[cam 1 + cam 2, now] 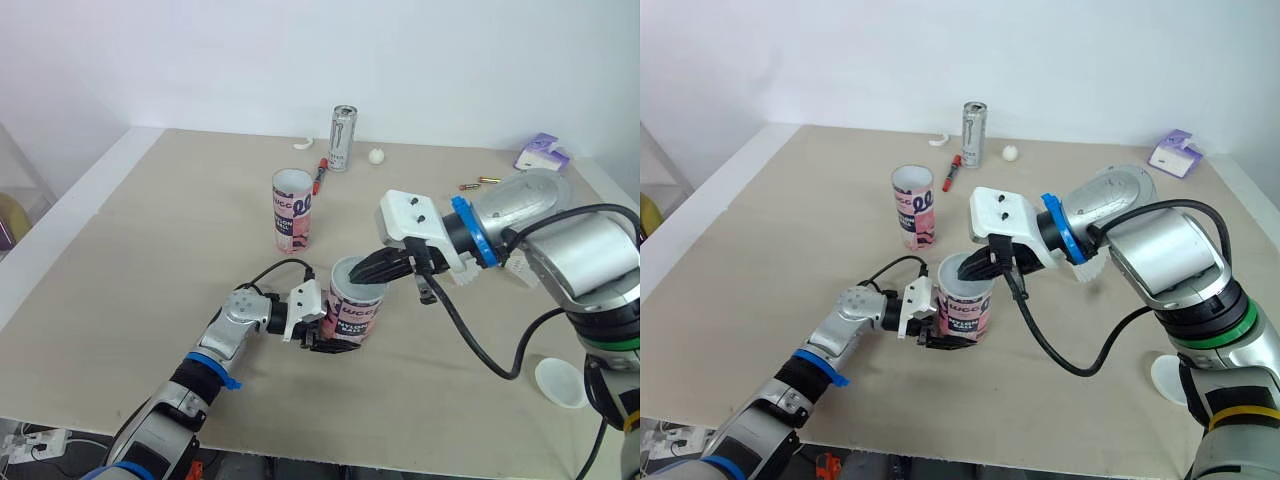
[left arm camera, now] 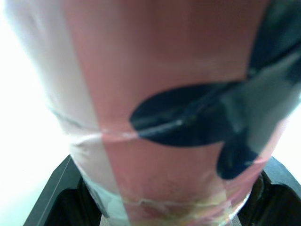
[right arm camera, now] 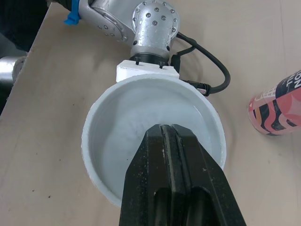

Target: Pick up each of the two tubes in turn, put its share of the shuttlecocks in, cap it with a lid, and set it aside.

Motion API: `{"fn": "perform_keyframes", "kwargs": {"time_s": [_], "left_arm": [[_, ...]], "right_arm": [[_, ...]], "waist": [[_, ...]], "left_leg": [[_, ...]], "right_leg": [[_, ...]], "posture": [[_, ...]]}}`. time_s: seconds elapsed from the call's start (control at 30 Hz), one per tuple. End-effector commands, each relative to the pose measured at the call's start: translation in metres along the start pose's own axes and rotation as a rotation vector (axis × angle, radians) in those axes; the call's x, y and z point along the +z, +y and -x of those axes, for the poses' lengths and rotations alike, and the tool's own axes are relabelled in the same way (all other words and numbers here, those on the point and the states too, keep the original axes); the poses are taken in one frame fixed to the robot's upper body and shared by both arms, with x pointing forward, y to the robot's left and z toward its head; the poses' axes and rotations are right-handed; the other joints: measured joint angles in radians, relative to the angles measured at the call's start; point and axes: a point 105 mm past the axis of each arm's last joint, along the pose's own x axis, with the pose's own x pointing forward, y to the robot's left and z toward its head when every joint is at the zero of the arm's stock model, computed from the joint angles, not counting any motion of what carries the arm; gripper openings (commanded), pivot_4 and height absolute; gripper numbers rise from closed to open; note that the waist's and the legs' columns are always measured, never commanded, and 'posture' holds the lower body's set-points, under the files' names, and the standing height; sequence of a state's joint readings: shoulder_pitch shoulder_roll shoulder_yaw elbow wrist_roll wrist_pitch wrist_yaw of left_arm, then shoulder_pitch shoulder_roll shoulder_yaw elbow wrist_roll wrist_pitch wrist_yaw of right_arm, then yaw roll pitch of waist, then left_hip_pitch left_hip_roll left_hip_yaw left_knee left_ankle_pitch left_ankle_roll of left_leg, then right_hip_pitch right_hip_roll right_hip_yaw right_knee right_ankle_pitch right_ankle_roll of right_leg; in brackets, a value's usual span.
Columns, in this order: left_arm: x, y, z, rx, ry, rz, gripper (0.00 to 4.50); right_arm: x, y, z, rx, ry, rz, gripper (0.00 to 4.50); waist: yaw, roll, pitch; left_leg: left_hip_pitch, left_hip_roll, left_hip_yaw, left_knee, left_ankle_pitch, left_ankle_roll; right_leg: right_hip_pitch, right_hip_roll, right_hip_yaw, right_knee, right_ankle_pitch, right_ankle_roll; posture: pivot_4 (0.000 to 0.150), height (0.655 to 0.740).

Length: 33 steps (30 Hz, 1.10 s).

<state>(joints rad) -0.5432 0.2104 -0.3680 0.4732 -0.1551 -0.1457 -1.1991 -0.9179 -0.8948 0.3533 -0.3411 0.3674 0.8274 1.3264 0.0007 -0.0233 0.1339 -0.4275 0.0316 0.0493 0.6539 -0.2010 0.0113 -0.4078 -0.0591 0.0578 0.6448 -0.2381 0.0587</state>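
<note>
A pink, black and white tube point(image 1: 356, 312) stands upright near the table's front middle, its mouth open. My left gripper point(image 1: 330, 330) is shut on its lower body; its black fingers point(image 2: 51, 197) flank the tube point(image 2: 169, 117) in the left wrist view. My right gripper point(image 3: 170, 136) hovers at the tube's white rim point(image 3: 94, 127), its fingers pressed shut with nothing visible between them. The tube's inside looks white and blurred. A second open tube point(image 1: 292, 210) stands farther back on the left. A white lid point(image 1: 560, 382) lies at the front right.
A silver can point(image 1: 342, 138), a red marker point(image 1: 320, 175), a small white ball point(image 1: 376, 156) and a purple box point(image 1: 541, 152) lie along the back of the table point(image 1: 150, 260). Something white and feathery point(image 1: 1090, 270) shows under my right forearm.
</note>
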Motion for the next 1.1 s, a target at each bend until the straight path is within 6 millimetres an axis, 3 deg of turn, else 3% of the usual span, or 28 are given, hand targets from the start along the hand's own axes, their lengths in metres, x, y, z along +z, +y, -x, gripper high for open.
{"fn": "perform_keyframes", "kwargs": {"time_s": [0.03, 0.2, 0.33, 0.4, 0.53, 0.63, 0.67, 0.7, 0.77, 0.97, 1.1], "left_arm": [[-0.023, -0.008, 0.005, -0.002, 0.082, 0.065, 3.00], [-0.021, -0.005, 0.010, 0.022, 0.074, 0.075, 3.00], [-0.021, -0.005, 0.012, 0.022, 0.073, 0.075, 3.00], [-0.019, -0.005, 0.013, 0.027, 0.065, 0.076, 3.00], [-0.014, -0.004, 0.013, 0.028, 0.046, 0.070, 3.00], [-0.010, -0.005, 0.013, 0.009, 0.029, 0.061, 3.00], [-0.009, -0.005, 0.013, 0.004, 0.027, 0.055, 3.80], [-0.007, -0.005, 0.013, -0.003, 0.024, 0.039, 3.98], [-0.006, -0.006, 0.013, -0.014, 0.022, 0.024, 4.50], [0.000, -0.004, 0.017, -0.023, 0.013, -0.003, 4.50], [0.003, -0.003, 0.021, -0.026, 0.006, -0.016, 4.50]], "right_arm": [[-0.011, -0.008, 0.006, -0.038, -0.041, -0.130, 0.21], [0.014, -0.012, 0.068, -0.143, -0.360, -0.233, 0.21], [0.009, -0.006, 0.102, -0.244, -0.494, -0.287, 0.21], [-0.002, 0.003, 0.108, -0.286, -0.529, -0.318, 0.21], [-0.045, 0.031, 0.086, -0.353, -0.482, -0.377, 0.21], [-0.080, 0.055, 0.055, -0.333, -0.363, -0.373, 0.21], [-0.089, 0.061, 0.048, -0.327, -0.341, -0.367, 0.71], [-0.100, 0.066, 0.039, -0.336, -0.326, -0.366, 0.89], [-0.111, 0.073, 0.028, -0.333, -0.310, -0.349, 1.79], [-0.118, 0.070, 0.009, -0.354, -0.343, -0.261, 4.42], [-0.116, 0.068, -0.005, -0.328, -0.385, -0.263, 4.42]], "waist": [[0.000, 0.000, 0.000], [0.003, -0.001, 0.002], [0.006, -0.002, 0.002], [0.006, -0.002, 0.002], [0.005, -0.002, 0.002], [0.001, 0.004, 0.003], [0.000, 0.004, 0.004], [-0.002, 0.004, 0.004], [-0.008, 0.004, 0.005], [-0.020, 0.005, 0.007], [-0.021, 0.003, 0.009]], "left_leg": [[0.000, 0.000, 0.000, 0.000, 0.000, 0.000], [-0.007, -0.001, 0.001, 0.000, 0.000, 0.001], [-0.010, 0.000, 0.000, -0.002, 0.000, 0.001], [-0.010, 0.000, -0.001, -0.002, 0.000, 0.000], [-0.010, 0.000, -0.002, -0.003, 0.000, 0.001], [-0.009, -0.001, -0.002, -0.002, 0.000, 0.001], [-0.009, -0.002, -0.002, -0.002, 0.000, 0.001], [-0.009, -0.002, -0.001, -0.002, 0.000, 0.001], [-0.007, -0.001, -0.002, -0.001, 0.000, 0.001], [-0.007, -0.001, -0.002, -0.001, 0.000, 0.001], [-0.007, -0.001, -0.002, -0.002, 0.000, 0.001]], "right_leg": [[0.000, 0.000, 0.000, 0.000, 0.000, 0.000], [-0.002, -0.002, -0.001, 0.000, 0.001, -0.002], [-0.004, -0.001, -0.002, -0.002, 0.000, -0.002], [-0.003, 0.000, -0.003, -0.003, 0.000, -0.002], [-0.001, 0.001, -0.005, -0.004, 0.000, -0.001], [-0.001, 0.003, -0.004, -0.004, 0.000, 0.002], [-0.001, 0.003, -0.004, -0.004, -0.004, 0.008], [-0.001, 0.004, -0.004, -0.004, -0.003, 0.008], [-0.001, 0.004, -0.002, -0.004, -0.002, 0.007], [0.000, 0.006, -0.002, -0.004, -0.002, 0.007], [0.000, 0.006, -0.002, -0.004, -0.002, 0.006]], "posture": [[0.150, 0.7400], [0.150, 0.7400], [0.150, 0.7400], [0.150, 0.7400], [0.150, 0.7400], [0.150, 0.7400], [0.150, 0.7400], [0.150, 0.7400], [0.150, 0.7400], [0.150, 0.7400], [0.150, 0.7400]]}}
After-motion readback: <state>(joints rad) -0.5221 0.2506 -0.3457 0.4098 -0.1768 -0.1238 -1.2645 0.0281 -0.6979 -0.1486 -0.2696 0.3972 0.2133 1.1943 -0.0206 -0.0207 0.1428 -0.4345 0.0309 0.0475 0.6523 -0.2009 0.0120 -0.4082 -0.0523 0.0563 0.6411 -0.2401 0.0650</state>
